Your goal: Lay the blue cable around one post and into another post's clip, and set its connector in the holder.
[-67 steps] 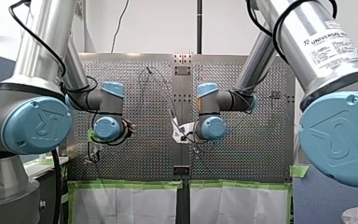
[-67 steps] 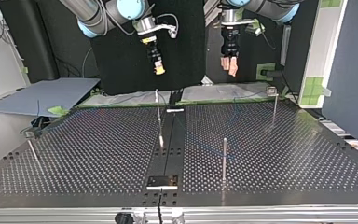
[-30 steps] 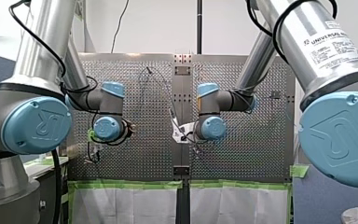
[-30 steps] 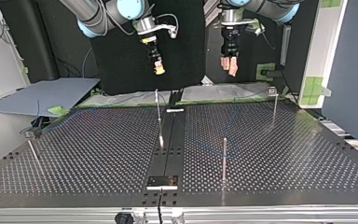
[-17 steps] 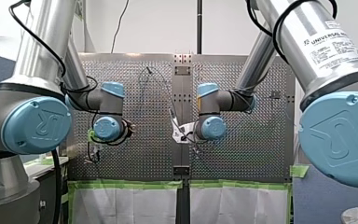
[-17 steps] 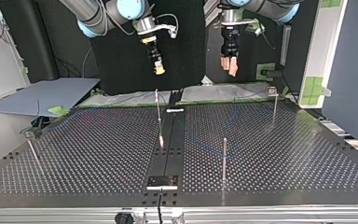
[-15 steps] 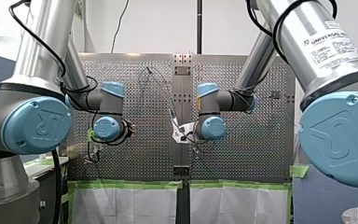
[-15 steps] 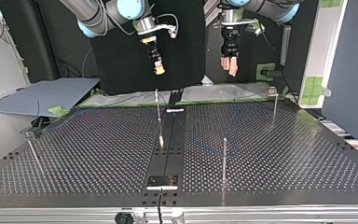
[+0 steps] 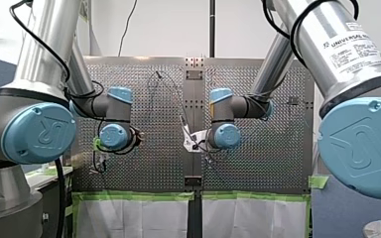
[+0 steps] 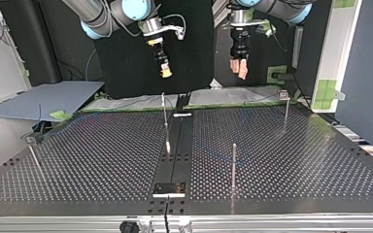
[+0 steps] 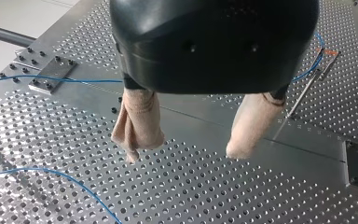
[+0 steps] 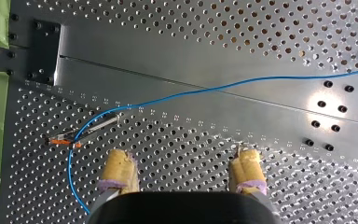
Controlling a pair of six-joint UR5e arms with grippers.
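One blue cable (image 12: 191,92) lies slack on the perforated metal table (image 10: 296,160). In the right wrist view its long run stretches crosswise ahead of my right pincer (image 12: 184,154), over the table's solid centre strip (image 12: 191,51) to an orange-marked post (image 12: 95,127). There it bends sharply and turns back beside one yellow-padded finger (image 12: 119,168); whether it wraps the post or only touches it cannot be told. That pincer is spread wide and grasps nothing. In the left wrist view my left pincer (image 11: 182,154) is likewise released, its beige pads apart above the holes. One stretch of cable passes a screwed plate (image 11: 51,74) behind it, and a second curves across the table nearer the camera. The top view shows two arms, their two pincers hanging well above the table's far edge. Four thin posts stand on the table: a middle post (image 10: 165,114) by the centre strip, a near post (image 10: 233,165), a clip-topped post (image 10: 285,114) at the view's right and a left-edge post (image 10: 34,158). Green tape (image 10: 328,90) marks the surrounds, and a black curtain (image 10: 194,43) hangs behind the arms.
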